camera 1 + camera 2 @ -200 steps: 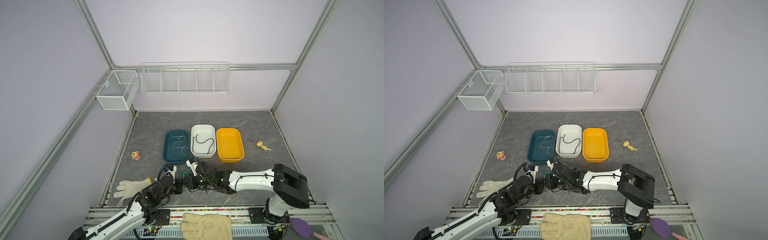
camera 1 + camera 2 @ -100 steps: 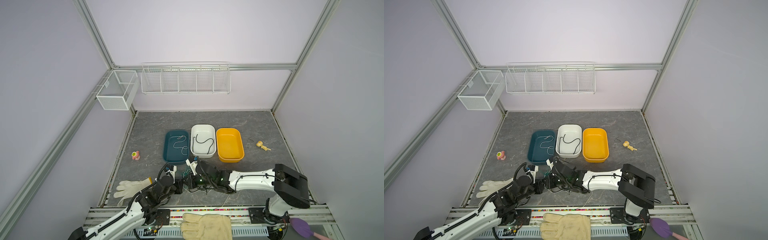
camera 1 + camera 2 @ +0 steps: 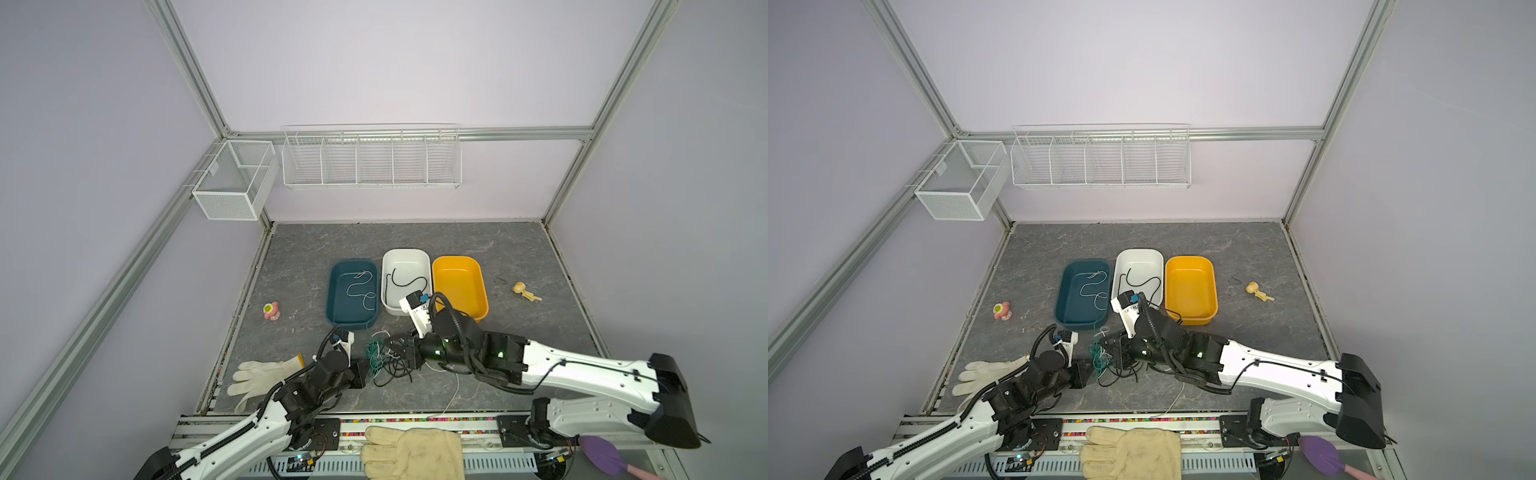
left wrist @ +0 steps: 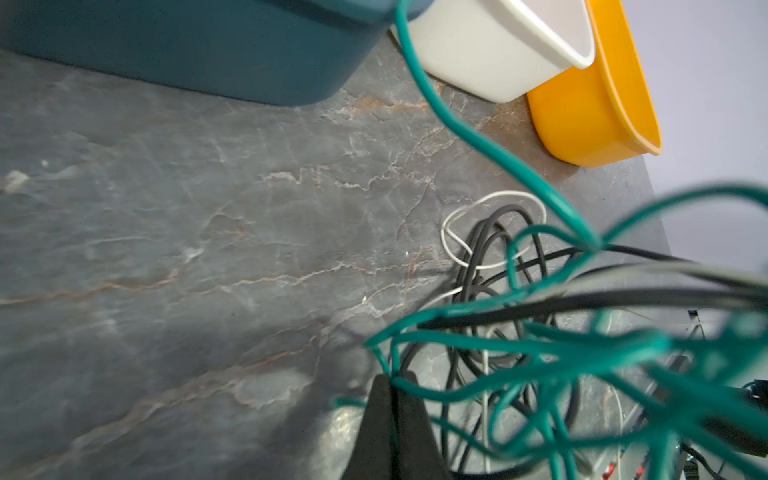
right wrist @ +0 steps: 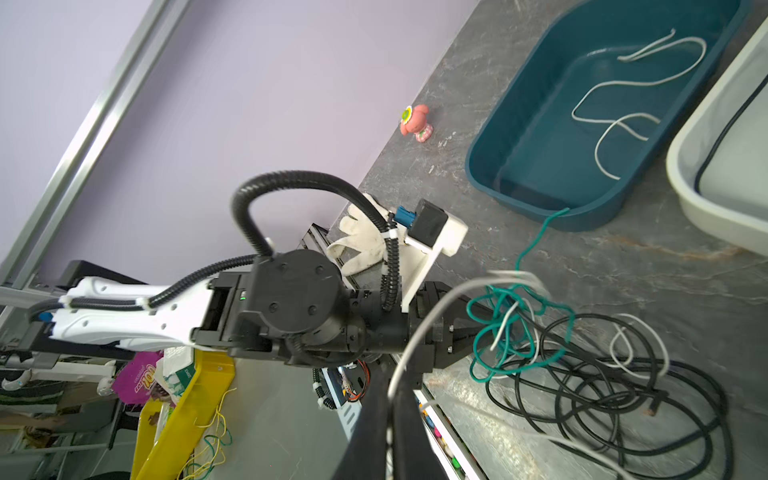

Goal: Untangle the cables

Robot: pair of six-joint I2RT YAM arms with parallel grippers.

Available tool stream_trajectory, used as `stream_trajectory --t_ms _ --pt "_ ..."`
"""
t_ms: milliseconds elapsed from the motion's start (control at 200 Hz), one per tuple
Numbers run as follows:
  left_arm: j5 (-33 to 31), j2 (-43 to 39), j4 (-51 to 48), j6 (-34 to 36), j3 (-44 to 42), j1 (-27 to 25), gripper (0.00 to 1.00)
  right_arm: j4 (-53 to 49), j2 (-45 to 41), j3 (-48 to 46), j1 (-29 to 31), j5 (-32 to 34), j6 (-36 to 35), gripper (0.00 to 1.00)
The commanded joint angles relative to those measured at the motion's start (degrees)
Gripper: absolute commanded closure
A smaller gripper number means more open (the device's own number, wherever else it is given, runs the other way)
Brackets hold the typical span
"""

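Roughly midway through the untangling. Near the front edge of the tabletop (image 3: 498, 249), the cables (image 3: 384, 365) lie in one knotted heap between the two hands, just in front of three bins.

Left hand (image 4: 394, 380): clenched on a teal cable (image 4: 552, 195), which loops up out of the heap. Right hand (image 5: 390, 395): clenched on a white cable (image 5: 440, 303) that arcs from its fingertips toward the knot.

Done, as far as can be seen: a binned white cable (image 5: 640, 83) lies alone in the teal bin (image 3: 351, 323), and a binned black cable (image 3: 405, 286) lies alone in the white bin (image 3: 406, 251). Both are well apart from the heap. The yellow bin (image 3: 457, 291) holds nothing.

Left to do: teal strands are wound around white ones on the side of the heap nearest the left hand. Several black loops (image 4: 582, 301) sprawl beside and beneath them, crossing one another many times. A trailing strand (image 3: 456, 384), white, runs from the heap toward the front rail. How many separate cables the heap holds cannot be told.

With each hand on a different colour, the step in hand appears to be drawing teal and white apart. The black loops would then need freeing in turn.
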Motion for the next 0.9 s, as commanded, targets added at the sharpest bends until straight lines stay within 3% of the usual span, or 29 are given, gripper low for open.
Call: stream_trajectory --t_ms 0,255,530,760,895 --pt "-0.6 0.9 1.4 0.1 -0.1 0.0 1.0 -7.5 -4.6 4.6 0.0 2.0 -5.0 0.93" --pt "-0.6 1.1 1.3 0.0 0.0 0.0 1.0 -18.9 -10.8 14.1 0.0 6.0 -12.2 0.93" --pt "-1.7 -1.9 -1.5 0.3 0.5 0.0 1.0 -29.1 -7.1 29.4 -0.6 5.7 -18.6 0.93" --pt "-3.6 -2.9 -7.0 2.0 4.4 0.0 0.7 -35.5 -0.8 43.4 -1.5 3.1 -22.4 0.93" --pt "-5.3 -2.8 -13.1 3.0 9.9 0.0 0.58 -38.1 2.2 50.1 -2.6 0.8 -23.8 0.93"
